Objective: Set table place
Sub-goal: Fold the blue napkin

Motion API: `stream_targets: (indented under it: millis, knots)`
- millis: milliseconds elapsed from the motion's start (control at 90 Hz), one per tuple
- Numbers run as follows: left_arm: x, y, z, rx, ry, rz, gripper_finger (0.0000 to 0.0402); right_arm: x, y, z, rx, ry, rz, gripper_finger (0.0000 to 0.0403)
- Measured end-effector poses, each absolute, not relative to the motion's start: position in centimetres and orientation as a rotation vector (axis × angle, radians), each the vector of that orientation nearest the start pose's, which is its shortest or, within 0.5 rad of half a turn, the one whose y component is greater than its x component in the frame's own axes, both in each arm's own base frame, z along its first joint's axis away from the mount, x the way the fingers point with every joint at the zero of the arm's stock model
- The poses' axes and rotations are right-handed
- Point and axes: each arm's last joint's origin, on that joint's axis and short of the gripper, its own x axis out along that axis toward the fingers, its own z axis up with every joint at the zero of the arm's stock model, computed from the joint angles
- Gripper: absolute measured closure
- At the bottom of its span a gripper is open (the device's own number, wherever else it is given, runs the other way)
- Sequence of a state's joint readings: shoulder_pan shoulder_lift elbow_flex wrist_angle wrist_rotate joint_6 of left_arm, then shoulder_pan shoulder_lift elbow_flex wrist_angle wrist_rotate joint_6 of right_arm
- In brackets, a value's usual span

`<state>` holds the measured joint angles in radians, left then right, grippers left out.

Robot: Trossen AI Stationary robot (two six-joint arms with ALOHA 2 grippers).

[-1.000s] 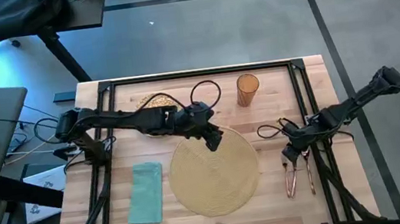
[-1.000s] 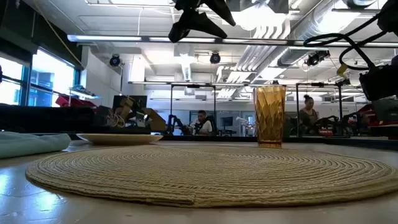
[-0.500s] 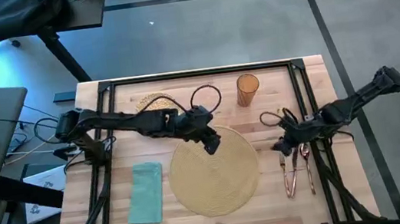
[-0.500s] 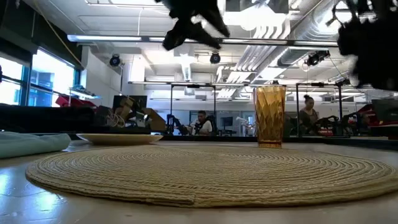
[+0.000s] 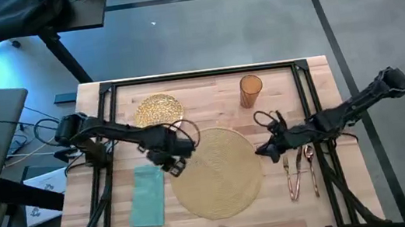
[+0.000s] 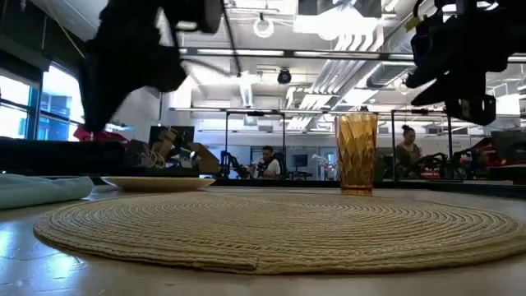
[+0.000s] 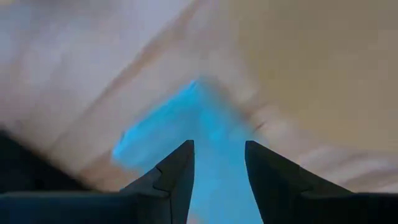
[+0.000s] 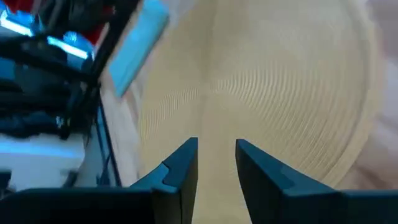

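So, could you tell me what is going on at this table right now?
A two-armed robot is laying a place setting on the table. The woven placemat lies bare in the middle. The left gripper hovers open at the teal napkin; the right gripper, open and empty, is at the placemat's other edge. The plate, tumbler and cutlery lie off the mat.

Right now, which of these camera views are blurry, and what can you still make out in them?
Left wrist view: heavy blur, only the teal napkin reads beyond the dark fingers. Right wrist view: softer, the woven placemat is still clear. Low view: the placemat and amber tumbler are crisp, both arms overhead smeared. High view: sharp throughout.
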<state>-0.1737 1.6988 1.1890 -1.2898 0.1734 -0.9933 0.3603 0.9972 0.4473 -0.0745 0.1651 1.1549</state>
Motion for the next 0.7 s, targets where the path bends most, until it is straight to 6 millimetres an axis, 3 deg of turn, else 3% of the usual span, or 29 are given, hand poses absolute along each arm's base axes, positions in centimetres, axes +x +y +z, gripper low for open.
stream_targets:
  millis: [200, 378, 556, 700]
  knots:
    - [22.3, -5.9, 19.4, -0.769, 1.916, 0.637, 0.0239, 19.1, 6.9, 18.9, 0.969, 0.649, -0.131, 0.0311]
    - [17.7, -5.3, 18.7, -0.850, 1.848, 0.748, 0.0236, 19.2, 6.9, 19.0, 0.973, 0.634, -0.120, 0.0311]
    - [16.1, -4.8, 15.9, -1.038, 1.615, 0.770, 0.0240, 19.2, 6.8, 19.0, 0.968, 0.633, -0.121, 0.0311]
    - [15.8, -4.6, 14.7, -1.085, 1.516, 0.842, 0.0256, 19.2, 6.8, 19.0, 0.974, 0.632, -0.122, 0.0311]
